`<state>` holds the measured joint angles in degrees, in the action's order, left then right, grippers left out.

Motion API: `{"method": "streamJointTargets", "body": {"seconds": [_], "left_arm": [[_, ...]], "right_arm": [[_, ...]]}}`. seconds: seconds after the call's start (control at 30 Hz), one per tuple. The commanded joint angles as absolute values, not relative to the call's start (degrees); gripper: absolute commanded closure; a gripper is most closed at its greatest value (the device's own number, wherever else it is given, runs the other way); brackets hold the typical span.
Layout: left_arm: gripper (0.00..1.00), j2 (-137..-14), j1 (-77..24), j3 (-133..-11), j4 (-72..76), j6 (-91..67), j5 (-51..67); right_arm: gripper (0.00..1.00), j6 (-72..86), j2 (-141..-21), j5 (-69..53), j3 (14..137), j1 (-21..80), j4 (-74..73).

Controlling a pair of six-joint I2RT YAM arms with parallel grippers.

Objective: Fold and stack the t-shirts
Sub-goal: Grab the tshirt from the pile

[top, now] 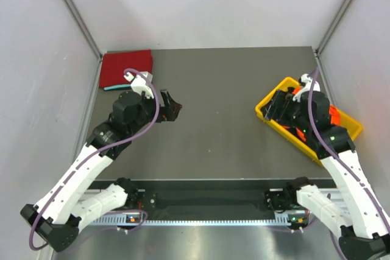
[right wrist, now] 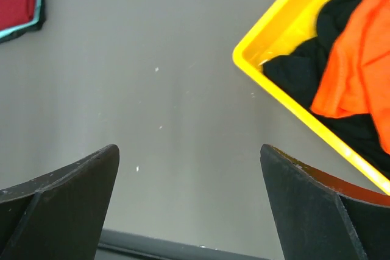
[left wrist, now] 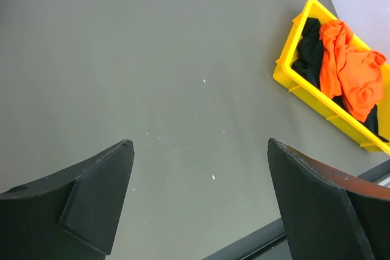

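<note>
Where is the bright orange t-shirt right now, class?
In the left wrist view, the orange t-shirt lies crumpled in the yellow bin at upper right, atop black t-shirts.

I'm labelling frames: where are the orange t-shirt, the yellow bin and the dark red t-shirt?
orange t-shirt (left wrist: 350, 68), left wrist view, middle of the crumpled cloth.
yellow bin (left wrist: 323, 109), left wrist view, its near side wall.
dark red t-shirt (top: 125, 68), top view, centre of the folded top.
</note>
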<state>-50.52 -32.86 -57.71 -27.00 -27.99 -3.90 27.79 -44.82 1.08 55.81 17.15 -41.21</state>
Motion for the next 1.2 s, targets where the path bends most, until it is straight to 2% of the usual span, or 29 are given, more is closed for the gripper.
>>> {"method": "streamJointTargets", "body": {"seconds": [0.0, 0.1, 0.27, 0.53, 0.67, 0.93, 1.17], "left_arm": [[0.05, -50.62, -32.70, -56.87, -23.82, -27.42, -4.31], [0.06, -50.71, -32.78, -55.81, -23.64, -25.58, -3.95], [0.08, -51.94, -32.87, -53.27, -24.43, -23.03, -3.26], [0.08, -53.26, -32.87, -50.54, -23.20, -21.71, -0.26], [0.08, -53.70, -32.78, -50.80, -24.26, -20.30, -0.70], [0.09, -54.40, -32.87, -50.63, -24.08, -21.53, -1.40], [0.09, -53.17, -32.78, -47.99, -22.15, -23.20, -2.02]], "right_arm": [[0.00, 29.53, -45.61, 6.67, 55.29, 17.40, -38.94], [0.00, 31.20, -48.50, 11.59, 54.84, 17.58, -39.55], [0.00, 39.27, -54.30, 27.06, 53.79, 14.69, -42.36], [0.00, 40.43, -67.05, 29.18, 55.02, -3.56, -37.01], [0.13, 38.06, -72.59, 26.46, 55.19, -8.69, -33.75], [0.22, 36.57, -78.92, 17.51, 53.97, -14.85, -26.56], [0.50, 35.07, -81.82, 13.54, 51.24, -16.87, -23.12]]}}
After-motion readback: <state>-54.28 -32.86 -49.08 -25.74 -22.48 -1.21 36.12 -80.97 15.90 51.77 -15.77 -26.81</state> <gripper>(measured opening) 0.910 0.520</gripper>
